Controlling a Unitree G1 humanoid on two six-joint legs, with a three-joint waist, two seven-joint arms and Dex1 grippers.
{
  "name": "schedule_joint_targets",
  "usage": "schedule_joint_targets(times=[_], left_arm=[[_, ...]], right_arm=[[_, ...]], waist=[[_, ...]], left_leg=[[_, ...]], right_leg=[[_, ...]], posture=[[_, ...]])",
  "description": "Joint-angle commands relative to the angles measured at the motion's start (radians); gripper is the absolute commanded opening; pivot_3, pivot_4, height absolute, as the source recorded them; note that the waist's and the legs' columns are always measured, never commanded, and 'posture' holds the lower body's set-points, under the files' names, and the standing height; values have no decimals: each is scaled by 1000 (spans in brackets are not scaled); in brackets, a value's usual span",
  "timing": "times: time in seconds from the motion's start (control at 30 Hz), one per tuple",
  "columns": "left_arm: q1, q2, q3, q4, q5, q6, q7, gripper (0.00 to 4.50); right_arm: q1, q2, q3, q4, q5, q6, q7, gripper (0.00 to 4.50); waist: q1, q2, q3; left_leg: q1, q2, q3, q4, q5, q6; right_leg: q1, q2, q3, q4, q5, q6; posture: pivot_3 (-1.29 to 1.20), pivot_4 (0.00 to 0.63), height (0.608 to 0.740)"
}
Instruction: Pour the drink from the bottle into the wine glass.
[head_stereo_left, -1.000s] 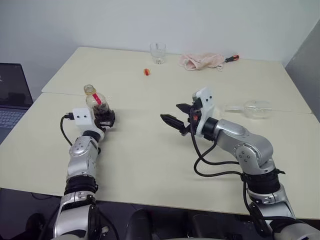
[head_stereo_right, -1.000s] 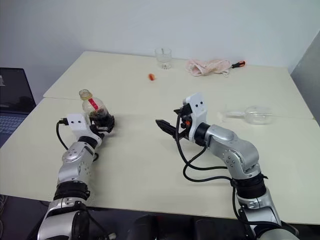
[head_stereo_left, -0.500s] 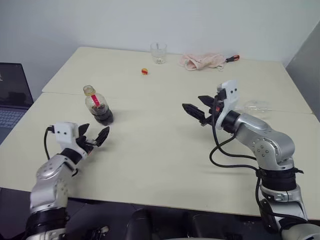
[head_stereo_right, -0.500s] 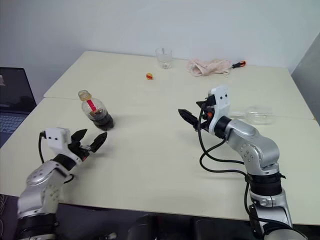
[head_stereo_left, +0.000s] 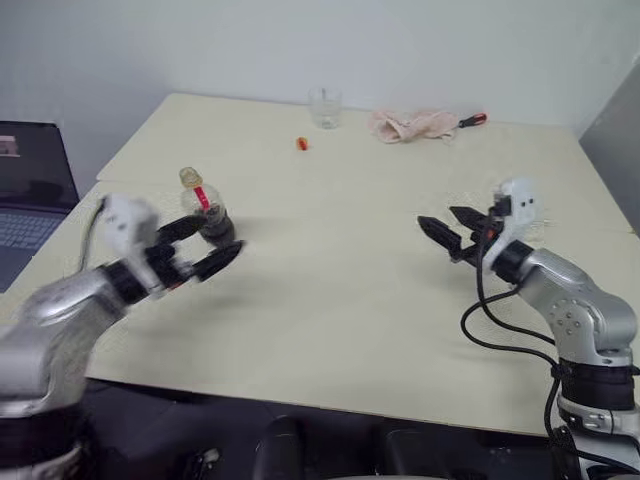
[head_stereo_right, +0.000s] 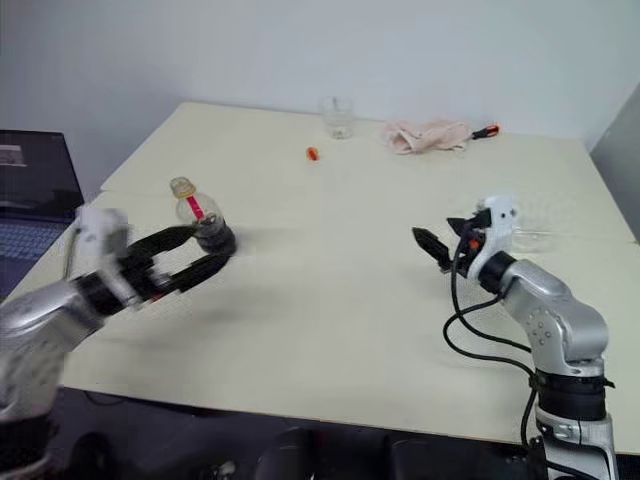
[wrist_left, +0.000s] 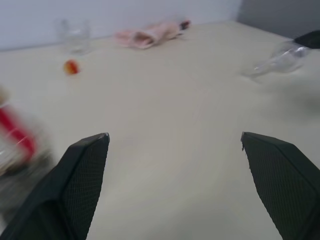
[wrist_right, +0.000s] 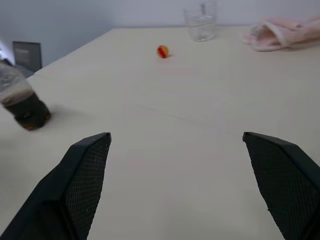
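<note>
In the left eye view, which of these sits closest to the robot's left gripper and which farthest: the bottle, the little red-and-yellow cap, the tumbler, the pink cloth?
From the left gripper, nearest first:
1. The bottle, standing right by the fingers.
2. The cap, farther back toward the table's middle.
3. The tumbler, at the far edge.
4. The pink cloth, far edge, off to the right.

Bare tabletop (head_stereo_left: 330, 260) between pincers; bottle (head_stereo_left: 205, 213) left.

A pale cream table (head_stereo_left: 340, 250), a seam running across it, fills the room's middle. Plain white wall (head_stereo_left: 300, 40) behind, grey panel (head_stereo_left: 615, 130) at right, open laptop (head_stereo_left: 30, 195) at left.
</note>
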Motion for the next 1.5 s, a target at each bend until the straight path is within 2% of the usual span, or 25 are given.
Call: schedule_joint_targets(times=[0.03,0.07,0.1,0.13,0.2,0.33,0.57,0.7,0.8,1.03,1.2,1.33,1.5], left_arm=[[-43,-32,-81,31,43,-20,-22,4483],[-52,-42,-96,41,51,-25,-26,4483],[-71,-59,-115,66,65,-40,-32,4483],[-100,-83,-138,106,86,-66,-37,4483],[-147,-117,-174,169,120,-104,-51,4483],[-210,-161,-224,250,168,-153,-93,4483],[-288,-229,-271,354,213,-205,-153,4483],[-321,-258,-292,416,238,-236,-192,4483],[-340,-274,-302,449,260,-259,-201,4483],[-364,-325,-310,523,309,-328,-203,4483],[-381,-341,-307,542,323,-344,-202,4483],[-367,-338,-299,529,327,-345,-201,4483],[-348,-330,-288,506,330,-343,-185,4483]], right_arm=[[31,12,-62,-89,26,-4,-53,4500],[45,12,-68,-106,26,-7,-61,4500],[65,11,-73,-125,23,-6,-73,4500],[89,12,-81,-146,20,-5,-87,4500],[122,16,-92,-178,17,0,-112,4500],[144,21,-103,-207,11,-3,-145,4500],[154,31,-101,-242,7,-3,-193,4500],[122,41,-120,-207,-6,19,-264,4500],[70,71,-161,-170,40,74,-333,4500],[-134,208,-314,-6,191,215,-554,4500],[-261,341,-449,189,332,163,-686,4500],[-345,372,-538,346,406,87,-744,4500],[-398,342,-565,546,418,8,-718,4500]], waist=[[-10,-3,-1],[-17,-5,0],[-30,-5,0],[-41,-5,0],[-48,-5,0],[-54,-5,0],[-53,-6,0],[-53,-6,0],[-53,-6,0],[-52,-5,0],[-49,-5,0],[-49,-5,0],[-49,-5,0]], left_leg=[[2,7,21,-3,0,-1],[6,12,40,-8,0,-1],[7,3,45,-13,-1,0],[6,-2,37,-14,0,0],[7,-9,17,-13,-1,-1],[6,-9,13,-13,-1,-1],[7,-9,0,-11,-1,-1],[7,-10,-4,-11,0,-1],[7,-10,-4,-11,0,-1],[7,-10,-5,-11,0,-1],[6,-10,-5,-11,0,-1],[5,-10,-5,-11,0,-1],[4,-10,-5,-11,0,-1]], right_leg=[[-8,3,15,0,5,-2],[-16,10,36,1,10,-3],[-18,11,47,-2,14,1],[-18,11,49,-1,14,3],[-14,14,49,-1,14,6],[-12,18,46,-1,10,12],[-2,17,33,-4,10,13],[0,17,32,-3,10,13],[0,18,32,-3,10,13],[0,18,32,-2,10,13],[-1,18,32,-2,10,12],[-1,18,32,-2,12,8],[-1,17,32,-3,12,9]], posture=[[0,150,740],[0,150,740],[0,150,740],[0,150,740],[0,150,740],[0,150,740],[0,150,740],[0,150,740],[0,150,740],[0,150,740],[0,150,740],[0,150,740],[0,150,740]])
